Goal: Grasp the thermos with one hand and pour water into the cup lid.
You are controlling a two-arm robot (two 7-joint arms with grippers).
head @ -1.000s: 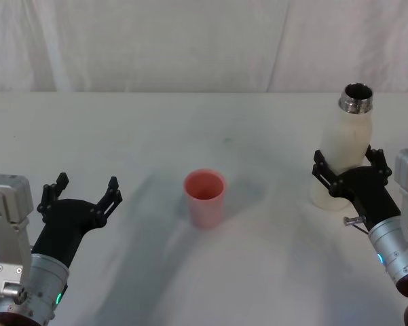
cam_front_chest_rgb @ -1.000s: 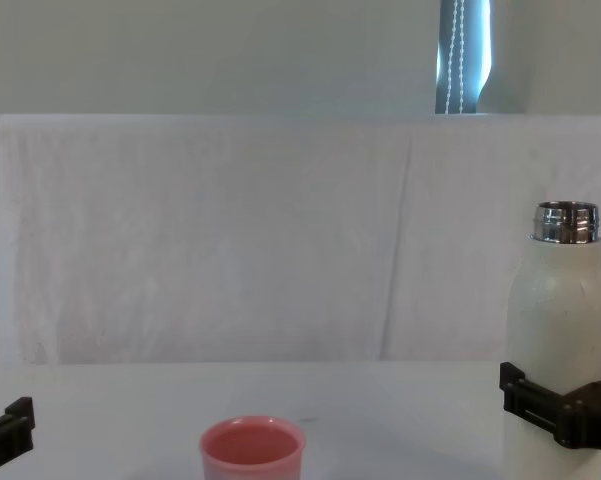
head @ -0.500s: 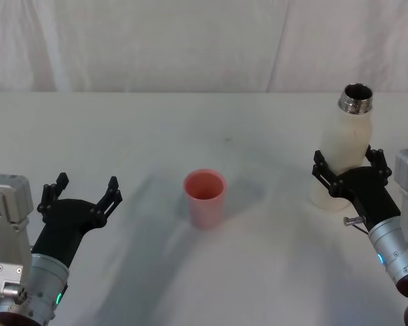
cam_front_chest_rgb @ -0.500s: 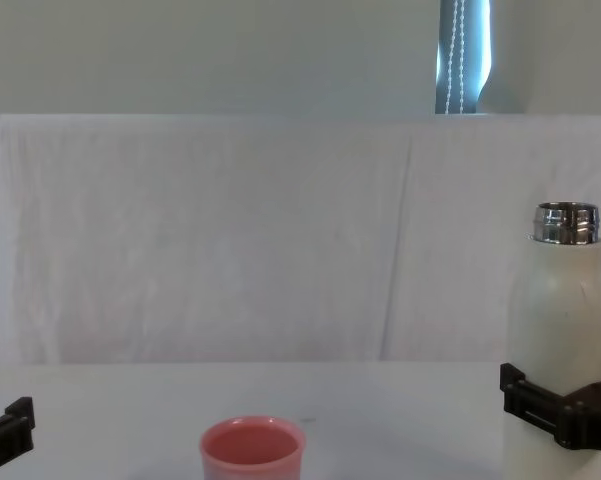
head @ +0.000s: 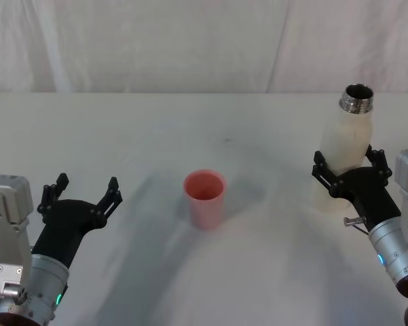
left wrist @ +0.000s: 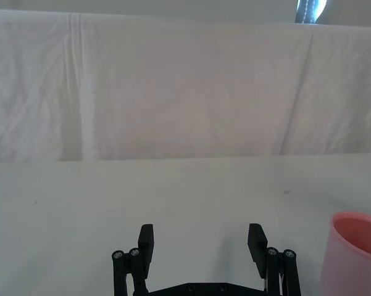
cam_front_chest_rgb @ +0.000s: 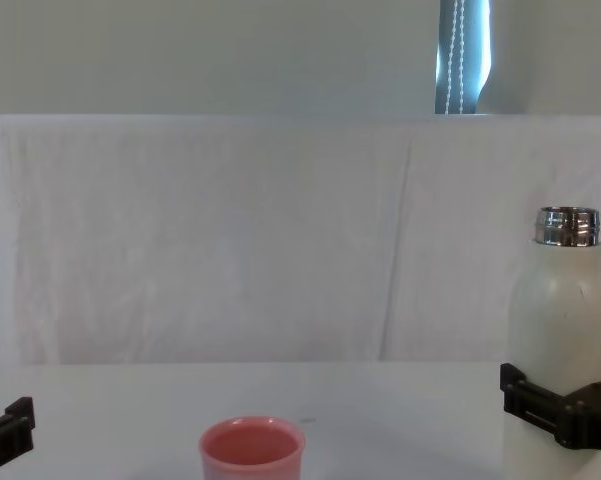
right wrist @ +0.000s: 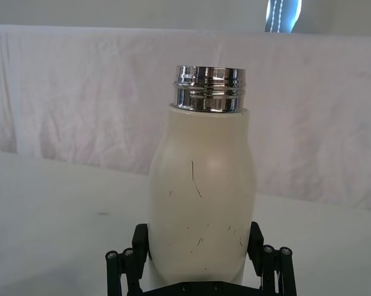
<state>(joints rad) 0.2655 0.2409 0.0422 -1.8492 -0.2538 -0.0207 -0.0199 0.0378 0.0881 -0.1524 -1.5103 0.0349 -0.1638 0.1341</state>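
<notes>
The right claw [head: 348,166] is open around the thermos [head: 344,145] at its lower body, fingers at both sides, and the bottle is standing upright at the right side of the table [head: 190,129] with its steel neck uncapped. The cup lid [head: 204,197] is sitting mid-table, well apart from it. The left claw [head: 82,195] is hovering low at the near left, fingers spread and holding nothing.

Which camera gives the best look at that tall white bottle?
The right wrist view: the thermos stands whole between the right gripper fingers, steel neck clear. The head view shows it from above with its open mouth; the chest view cuts off its base.
</notes>
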